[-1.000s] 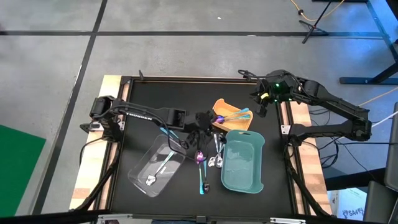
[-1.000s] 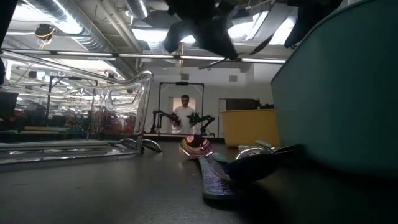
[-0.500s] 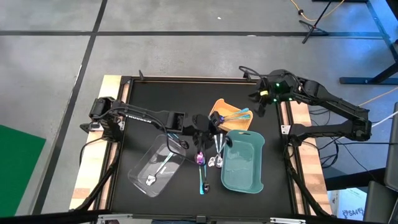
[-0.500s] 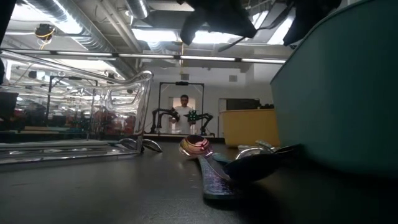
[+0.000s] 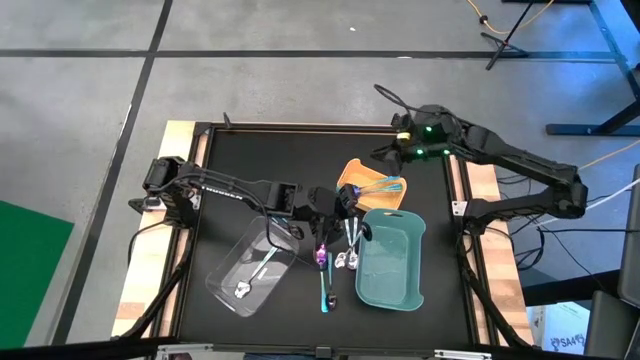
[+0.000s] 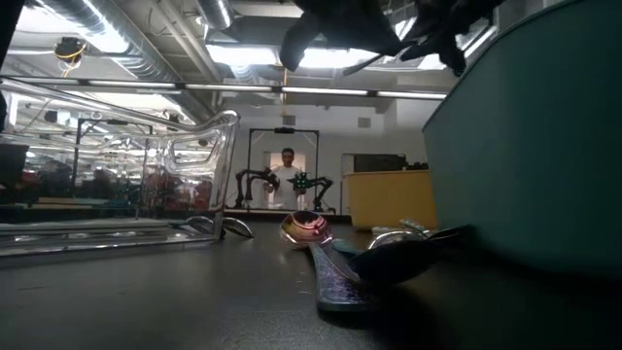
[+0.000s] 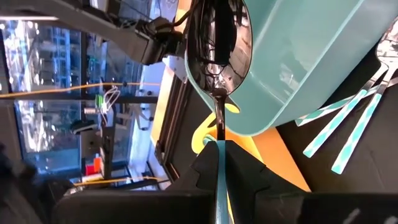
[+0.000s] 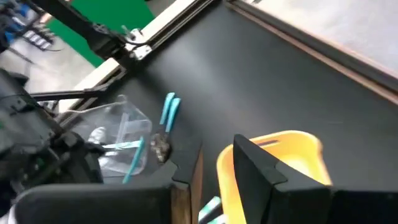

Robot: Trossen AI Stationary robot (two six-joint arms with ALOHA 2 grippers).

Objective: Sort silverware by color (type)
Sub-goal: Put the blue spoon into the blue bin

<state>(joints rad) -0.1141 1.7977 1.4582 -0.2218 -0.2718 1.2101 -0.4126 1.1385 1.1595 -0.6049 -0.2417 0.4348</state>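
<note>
I have a dark-bowled spoon (image 7: 219,37) with a teal handle pinched between my left claw's (image 7: 219,163) fingers, held above the middle of the table, just beside the rim of the teal tray (image 5: 390,262) and near the yellow tray (image 5: 362,180). The grip sits far down a thin handle, so I judge the spoon could pivot or slide out as I carry it. Released too early, it would fall onto the loose pieces below or into the wrong tray.

On the mat under my left claw (image 5: 345,203) I count one iridescent purple spoon (image 5: 322,255), one teal-handled piece (image 5: 325,288) beside it, and two or three silver ones (image 5: 347,258) bunched against the teal tray, too tangled for a sure count. The clear tray (image 5: 250,268) holds about two teal-handled pieces; the yellow tray holds two or three, hard to separate. There are three trays.

My right claw (image 5: 386,156) hangs over the far edge of the table beyond the yellow tray, its fingers spread with nothing between them
</note>
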